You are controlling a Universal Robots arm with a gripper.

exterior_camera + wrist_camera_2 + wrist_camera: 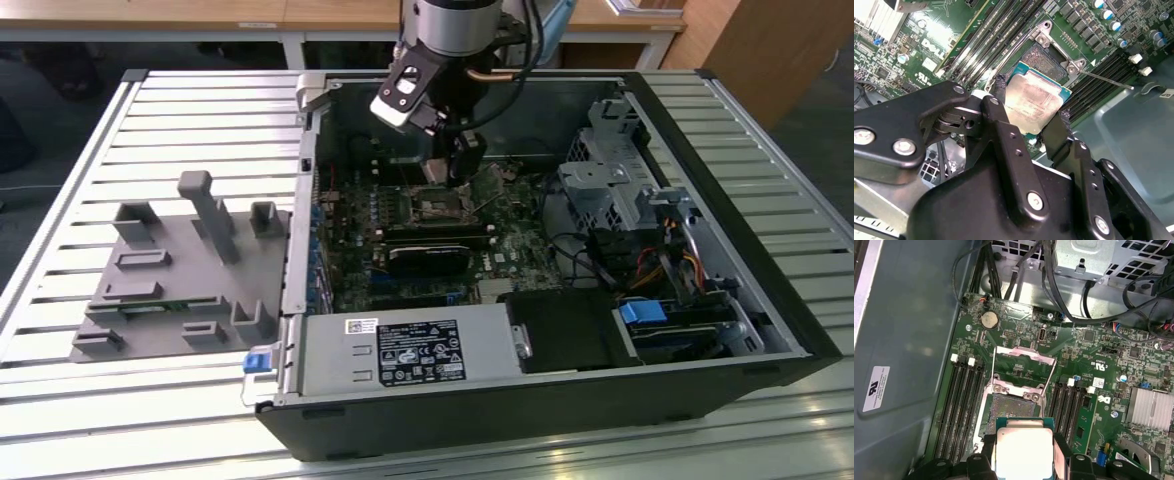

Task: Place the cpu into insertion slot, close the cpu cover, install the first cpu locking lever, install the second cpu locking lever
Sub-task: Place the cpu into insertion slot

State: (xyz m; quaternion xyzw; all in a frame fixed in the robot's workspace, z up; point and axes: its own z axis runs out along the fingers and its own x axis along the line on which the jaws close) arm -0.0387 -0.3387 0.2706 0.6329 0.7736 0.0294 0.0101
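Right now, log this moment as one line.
stage: cpu placement | black fingers: shut on flat square silver-tan cpu | cpu: above square motherboard socket, unseated | thin silvery metal cpu cover: raised open

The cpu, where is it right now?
In both wrist views the cpu is gripped in the tool, held over the open socket, between the banks of memory slots.

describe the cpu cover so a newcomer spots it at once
Inside the open computer case, find the green motherboard and the socket between its black memory slots. The cpu cover stands open on the socket's side nearest the coin battery. Unlike the solid cpu, it is a thin silvery frame with an open window.
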